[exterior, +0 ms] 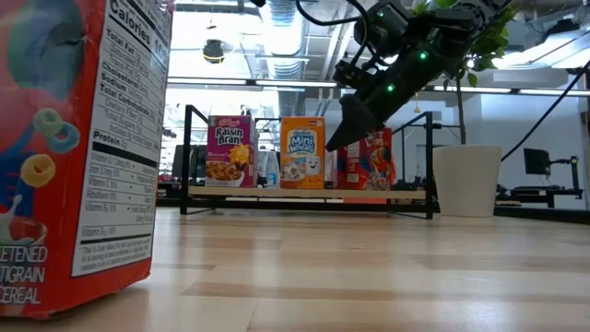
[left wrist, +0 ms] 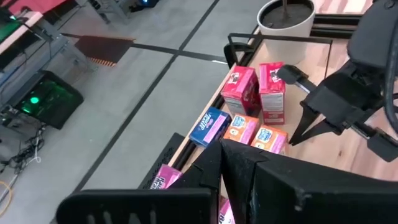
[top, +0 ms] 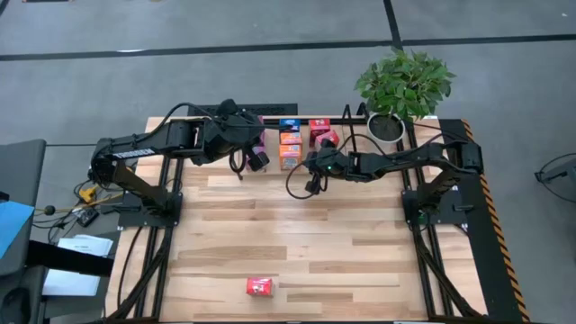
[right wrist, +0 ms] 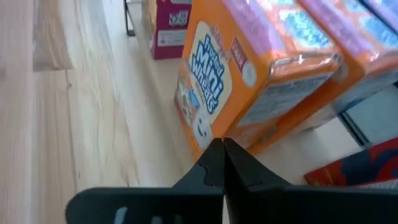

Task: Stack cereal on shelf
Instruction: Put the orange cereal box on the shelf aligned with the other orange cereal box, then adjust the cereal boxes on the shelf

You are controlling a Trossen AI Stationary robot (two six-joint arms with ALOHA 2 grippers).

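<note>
One red cereal carton (top: 260, 286) lies alone on the tabletop (top: 360, 261), well apart from the shelf (top: 297, 118); both pincers hover at the shelf, pressed together, empty; the right pincer (top: 312, 160) seems slightly nearer than the left pincer (top: 259, 160); long axis unclear.

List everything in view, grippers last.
Cereal boxes on shelf: several, exact count unclear; pink at the left, orange and blue in the middle, red at the right; far edge of table.
Lone cereal box: one, red, near edge of table, far from the shelf.
Shelf: one, black rod frame, far edge.
Potted plant: one, green in white pot, far right corner.
Table: one, light wood.
Left gripper: shut, empty, at the shelf's pink end.
Right gripper: shut, empty, in front of the orange and red boxes.
</note>
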